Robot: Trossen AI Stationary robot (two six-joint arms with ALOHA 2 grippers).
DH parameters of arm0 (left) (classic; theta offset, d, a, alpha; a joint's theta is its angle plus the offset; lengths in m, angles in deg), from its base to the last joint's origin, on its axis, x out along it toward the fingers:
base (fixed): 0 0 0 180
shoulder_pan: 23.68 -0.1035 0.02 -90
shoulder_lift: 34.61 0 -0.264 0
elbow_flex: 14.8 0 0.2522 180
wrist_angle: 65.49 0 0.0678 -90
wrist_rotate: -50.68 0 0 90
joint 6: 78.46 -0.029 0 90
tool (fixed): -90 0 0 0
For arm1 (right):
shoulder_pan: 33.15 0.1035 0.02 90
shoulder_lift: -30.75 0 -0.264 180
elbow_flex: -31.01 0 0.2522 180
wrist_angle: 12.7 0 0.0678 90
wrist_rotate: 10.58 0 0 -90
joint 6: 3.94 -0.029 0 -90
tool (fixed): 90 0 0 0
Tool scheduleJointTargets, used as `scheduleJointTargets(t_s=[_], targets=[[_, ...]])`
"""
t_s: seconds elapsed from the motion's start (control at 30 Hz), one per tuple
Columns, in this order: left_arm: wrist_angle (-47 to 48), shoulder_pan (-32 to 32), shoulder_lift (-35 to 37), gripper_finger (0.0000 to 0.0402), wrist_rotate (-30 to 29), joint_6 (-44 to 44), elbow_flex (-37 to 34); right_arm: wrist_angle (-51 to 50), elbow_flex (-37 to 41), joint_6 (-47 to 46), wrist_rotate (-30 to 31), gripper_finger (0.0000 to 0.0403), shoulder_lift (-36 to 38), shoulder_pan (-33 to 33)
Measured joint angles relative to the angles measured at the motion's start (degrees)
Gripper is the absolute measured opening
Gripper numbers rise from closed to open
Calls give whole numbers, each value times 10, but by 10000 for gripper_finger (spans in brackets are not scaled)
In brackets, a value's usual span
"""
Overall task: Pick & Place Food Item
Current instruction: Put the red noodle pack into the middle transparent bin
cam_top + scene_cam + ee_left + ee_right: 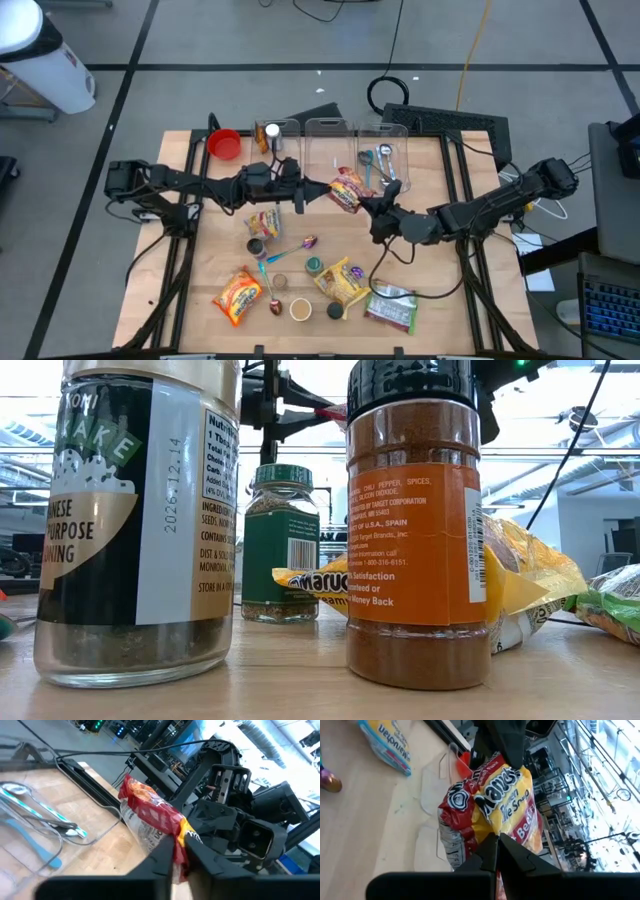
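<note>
A red and yellow noodle packet hangs in the air over the table's middle, between my two grippers. My left gripper reaches in level from the table's left and is shut on it; its own wrist view shows the fingers closed on the wrapper. My right gripper comes from the table's right and is shut on the packet's other side. In the right wrist view the left gripper's dark fingers show at the packet's far end. My left gripper pinches the packet's edge, where red meets yellow, between its two fingers. The fingers come about level from the table's left. The packet is lifted clear of the table and stretches away beyond the fingertips. My right gripper pinches the packet's near edge between its two fingers, coming from the table's right and a little downward. The packet is clear of the table, with its printed face toward this wrist camera.
Clear bins with spoons and a red bowl stand along the far edge. Other snack packets, small jars and a spoon lie on the near half. Spice jars fill the low view.
</note>
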Motion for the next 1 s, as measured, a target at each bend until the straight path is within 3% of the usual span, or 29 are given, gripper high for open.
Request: scheduleJointTargets(t_s=[0.1,0.23,0.4,0.53,0.8,1.0], targets=[[-1,-7,0,8,1,-30,0,7,0,-61,-3,9,0,0],[-24,-27,2,9,-1,-55,0,8,0,-154,-47,50,6,1],[-34,-68,19,6,-2,-97,0,9,0,-268,-46,111,28,10],[-25,-106,25,4,-24,-132,10,7,0,-299,-46,145,51,24],[255,-167,24,4,-52,-241,133,-45,0,-344,-45,166,72,34],[282,-195,18,3,-69,-350,147,-58,12,-361,-44,156,75,34]])
